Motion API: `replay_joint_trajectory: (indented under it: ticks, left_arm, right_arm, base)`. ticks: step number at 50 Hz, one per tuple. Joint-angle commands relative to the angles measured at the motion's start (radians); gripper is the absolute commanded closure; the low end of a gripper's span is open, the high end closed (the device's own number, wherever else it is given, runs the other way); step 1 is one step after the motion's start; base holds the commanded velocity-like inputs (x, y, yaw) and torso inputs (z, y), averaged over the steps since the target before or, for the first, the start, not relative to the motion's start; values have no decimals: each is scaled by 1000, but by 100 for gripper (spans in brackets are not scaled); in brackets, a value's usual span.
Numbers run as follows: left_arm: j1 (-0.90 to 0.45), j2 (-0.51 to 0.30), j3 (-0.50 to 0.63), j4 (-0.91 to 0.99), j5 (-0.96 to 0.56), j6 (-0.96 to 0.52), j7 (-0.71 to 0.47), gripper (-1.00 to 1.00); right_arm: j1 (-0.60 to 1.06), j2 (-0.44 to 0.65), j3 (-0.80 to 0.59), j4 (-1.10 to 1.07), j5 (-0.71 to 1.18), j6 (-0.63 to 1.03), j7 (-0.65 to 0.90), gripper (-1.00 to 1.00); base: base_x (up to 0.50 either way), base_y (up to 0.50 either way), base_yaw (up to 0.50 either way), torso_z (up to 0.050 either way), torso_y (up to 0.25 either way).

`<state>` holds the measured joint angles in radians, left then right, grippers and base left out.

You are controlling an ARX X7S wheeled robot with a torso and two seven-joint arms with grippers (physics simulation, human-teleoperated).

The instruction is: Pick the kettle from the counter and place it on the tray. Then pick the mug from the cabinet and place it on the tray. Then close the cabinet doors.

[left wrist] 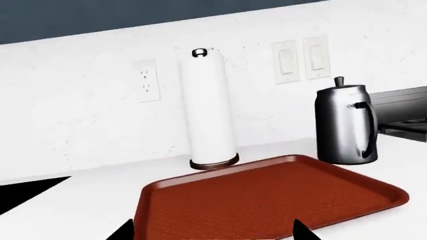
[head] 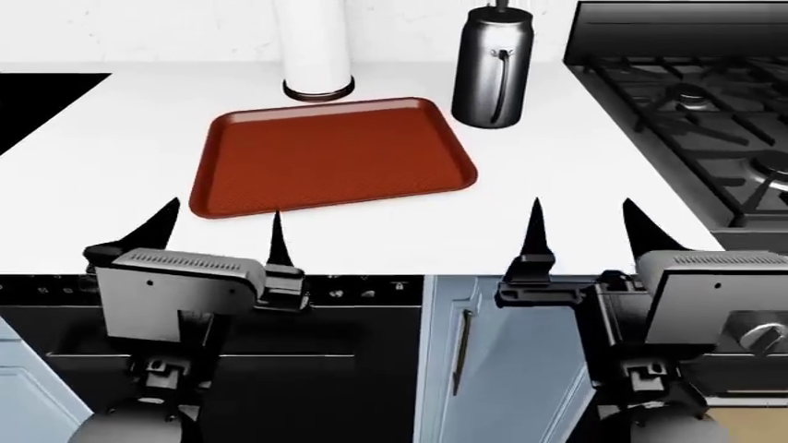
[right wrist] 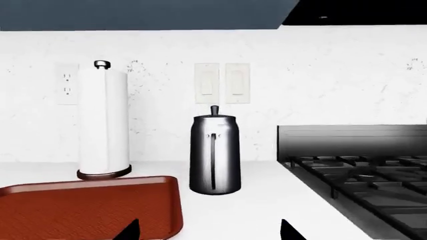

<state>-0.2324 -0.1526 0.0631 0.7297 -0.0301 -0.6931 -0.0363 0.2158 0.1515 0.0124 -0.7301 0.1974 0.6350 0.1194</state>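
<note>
Head view: the kettle (head: 494, 69) stands upright on the white counter (head: 579, 175) at upper centre, just beside the far right corner of the dark red tray (head: 330, 157), apart from it. A paper towel roll (head: 314, 46) stands behind the tray; the stovetop (head: 689, 120) occupies the upper right. The left gripper (head: 217, 231) and right gripper (head: 581, 229) hover at the counter's near edge, fingers spread, holding nothing.

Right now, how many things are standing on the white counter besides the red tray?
2. The silver kettle stands beside the tray's far right corner, near the stovetop. The tall white roll stands just behind the tray's far edge. More may sit outside the views.
</note>
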Motion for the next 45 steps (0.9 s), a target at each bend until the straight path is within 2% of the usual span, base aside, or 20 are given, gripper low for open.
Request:
replay_joint_trajectory:
  ticks: [1, 6, 8, 11, 26, 35, 45]
  left_arm:
    - [-171, -45, -18, 149, -20, -263, 19, -100]
    - [-284, -53, -42, 183, -49, -422, 40, -100]
    - [-420, -82, -70, 169, -64, -530, 66, -100]
    - [-491, -94, -100, 157, -79, -587, 87, -100]
    - [-583, -130, -114, 133, -89, -651, 97, -100]
    - [-603, -121, -133, 150, -102, -716, 101, -100]
    - [-612, -123, -148, 184, -121, -718, 118, -100]
  right_arm:
    - [220, 51, 78, -205, 118, 388, 24, -100]
    - [352, 61, 131, -237, 183, 577, 26, -100]
    - [478, 62, 168, -238, 240, 711, 2, -100]
    - [549, 68, 185, -223, 268, 777, -12, -100]
    - [671, 69, 239, -212, 336, 912, -20, -100]
    - [673, 74, 256, -215, 378, 921, -1, -100]
    - [646, 80, 225, -187, 380, 863, 23, -100]
  base:
    - [180, 0, 0, 0, 0]
    - [84, 0, 0, 0, 0]
    - [105, 0, 0, 0, 0]
    - [104, 0, 0, 0, 0]
    - [156, 0, 0, 0, 0]
    - [214, 0, 0, 0, 0]
    - [214, 0, 0, 50, 0]
